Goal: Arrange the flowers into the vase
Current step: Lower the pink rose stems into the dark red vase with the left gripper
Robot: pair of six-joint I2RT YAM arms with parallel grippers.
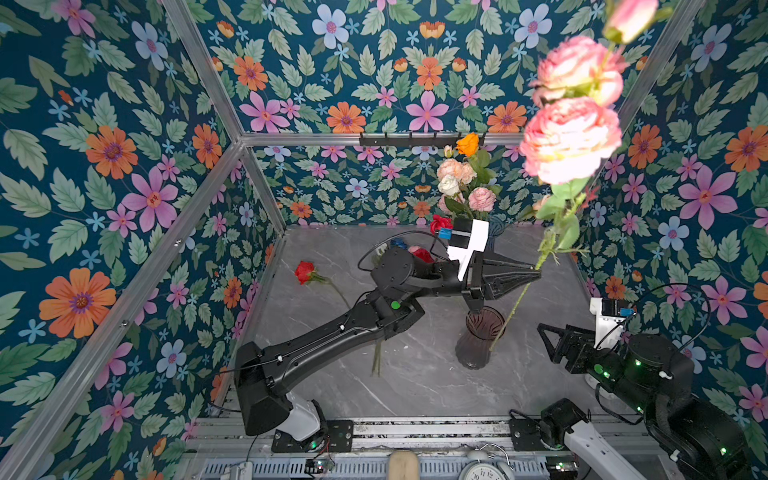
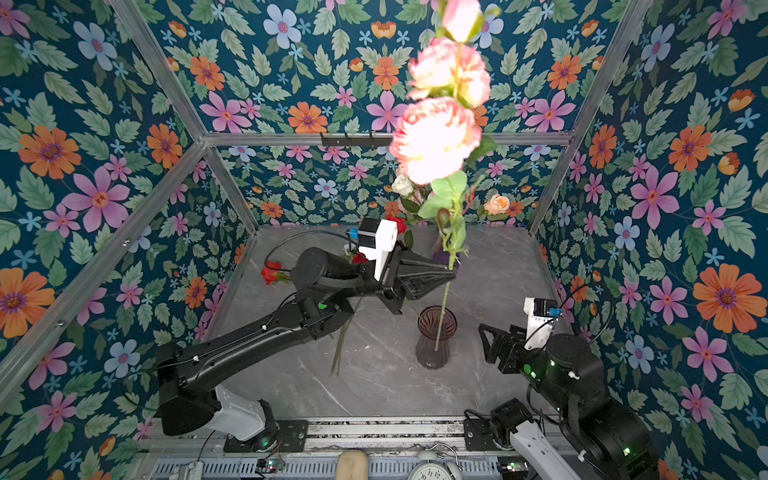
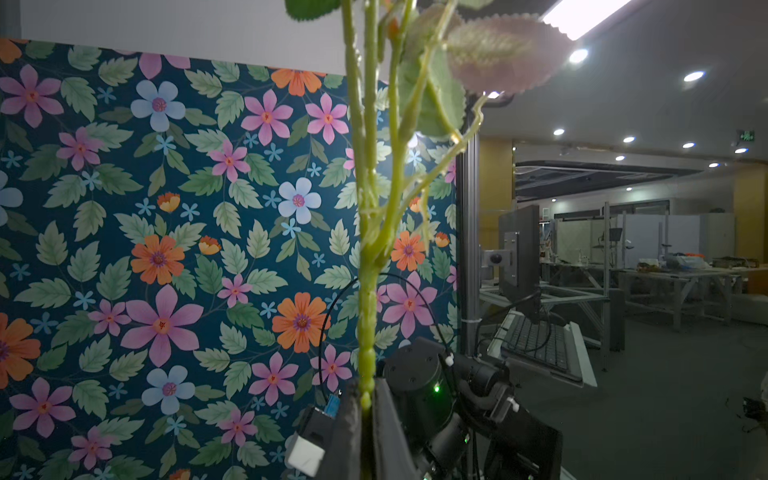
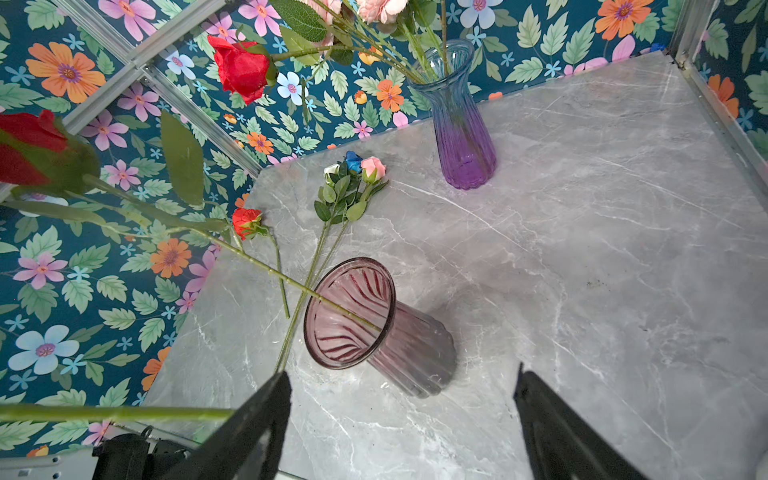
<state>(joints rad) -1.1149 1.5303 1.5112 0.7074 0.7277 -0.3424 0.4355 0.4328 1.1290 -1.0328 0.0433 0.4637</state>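
L gripper (image 1: 536, 274) is clenched on the pink flower (image 1: 569, 141) stem, mid frame; the stem tip still hangs in the air outside the vase (image 1: 473, 349) just below. R gripper (image 1: 547, 344), lower right, is wide apart & empty. The big heavy blooms could tip the vase over if let go fast.

1. The big flowers (image 1: 569, 137) are pink with pale middles.
2. The near vase (image 4: 419, 353) is smoky purple with stripes.
3. The far vase (image 4: 461, 124) is blue on top, purple below.
4. The table (image 4: 602, 249) is grey with white lines (like marble).
5. The walls (image 1: 104, 187) are dark blue with orange and pink flowers.
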